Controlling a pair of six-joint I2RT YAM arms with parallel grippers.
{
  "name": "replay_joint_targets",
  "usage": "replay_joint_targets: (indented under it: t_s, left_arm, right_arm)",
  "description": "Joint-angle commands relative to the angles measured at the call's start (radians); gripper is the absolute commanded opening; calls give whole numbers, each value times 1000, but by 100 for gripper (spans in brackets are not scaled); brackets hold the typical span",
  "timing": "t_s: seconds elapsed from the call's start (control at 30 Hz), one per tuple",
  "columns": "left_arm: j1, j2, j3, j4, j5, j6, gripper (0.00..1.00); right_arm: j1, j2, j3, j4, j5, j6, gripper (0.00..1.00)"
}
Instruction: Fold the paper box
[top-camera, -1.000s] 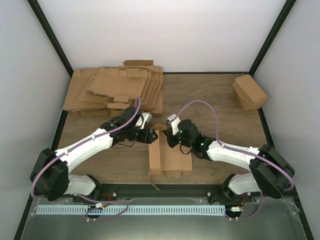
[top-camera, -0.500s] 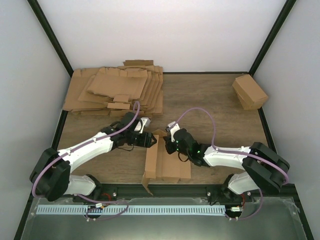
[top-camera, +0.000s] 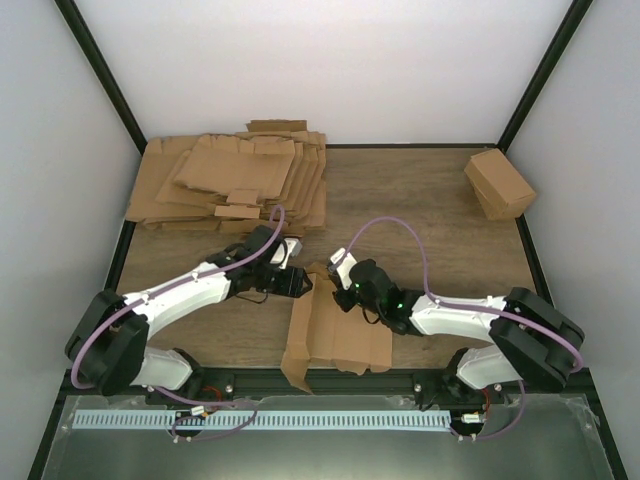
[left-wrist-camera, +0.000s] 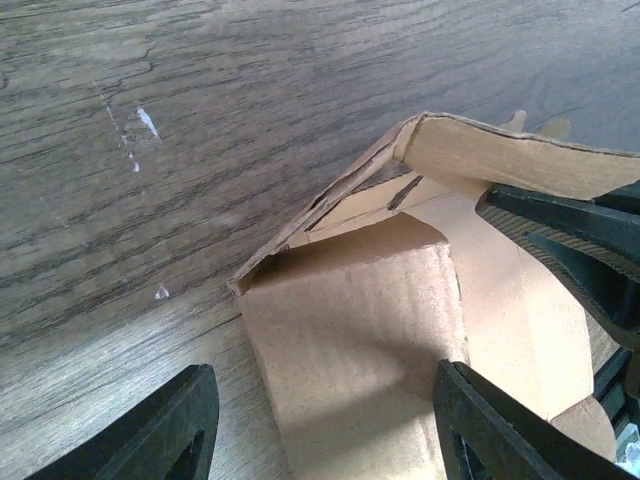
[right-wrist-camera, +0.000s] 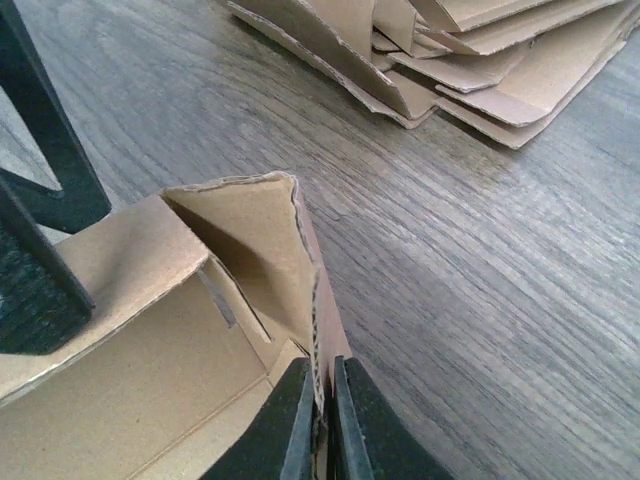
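Paper box (top-camera: 338, 345), a plain brown die-cut cardboard sheet with flaps and creases, sits near-centre on the dark wood-grain bench (top-camera: 430, 215), between the two white-and-black arms (top-camera: 190, 290). It's part-formed: the long panels lie mostly flat toward the near edge and the far end is raised into a peak. On the right claw (right-wrist-camera: 321, 385), the fingers are pressed together, pinching the edge of an upstanding flap at the box's far end; in the right wrist view the cardboard edge sits right between the two black fingers. On the left claw (left-wrist-camera: 325, 375), the fingers are spread either side of a flat panel of the paper box. The finger on the view's right is at the panel's edge, the other is clear of it with bare bench between, and nothing is gripped. The left wrist view also shows the right claw's fingers coming in from the right onto the raised flap. From above, both claws meet at the box's far end, close together, left claw at its left corner. The sheet's near-left flap reaches the black rail (top-camera: 250, 383) at the bench's near edge. A thick pile of flat brown cardboard sheets (top-camera: 230, 185) lies far left, well apart from the box. A closed brown cardboard cuboid (top-camera: 498, 183) sits in the far right corner, also well apart. A purple cable (top-camera: 400, 225) loops over each arm.
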Motion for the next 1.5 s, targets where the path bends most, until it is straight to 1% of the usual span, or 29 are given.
replay_joint_targets:
  t_s: [0.0,0.1,0.2,0.3,0.37,0.43,0.53,0.8,0.97,1.1,1.27,1.47]
  left_arm:
    - [-3,13,4,-34,-5,21,61]
    - [-4,11,8,-37,-2,21,61]
    - [-5,11,11,-29,27,12,61]
    - [-8,-7,23,-25,71,0,65]
    - [-8,-33,30,-27,97,-7,70]
    - [-8,-61,30,-33,111,-14,74]
    - [-8,-68,8,-39,133,-14,76]
    - [-8,-83,-56,-31,143,-30,75]
    - [-9,-84,-31,-45,174,-23,77]
    - [-10,-78,-18,-50,216,-6,84]
    - [-10,-74,-11,-64,227,7,83]
    - [-9,-99,5,-74,250,10,84]
  right_arm:
    - [8,-26,21,-1,5,-94,7]
    - [8,-36,26,-24,-10,-75,7]
    - [8,-56,7,-2,-1,-64,7]
    - [8,-65,20,-16,25,-54,5]
    - [8,-71,28,-24,41,-41,4]
    - [8,-85,15,-9,46,-29,3]
    - [8,-99,-8,25,37,-16,3]
    - [8,-113,-28,47,31,11,2]
    - [8,-119,-33,53,26,22,2]
    - [8,-112,-32,44,26,23,2]
    - [7,-113,-36,46,25,29,2]
    - [7,-103,-29,40,22,30,2]
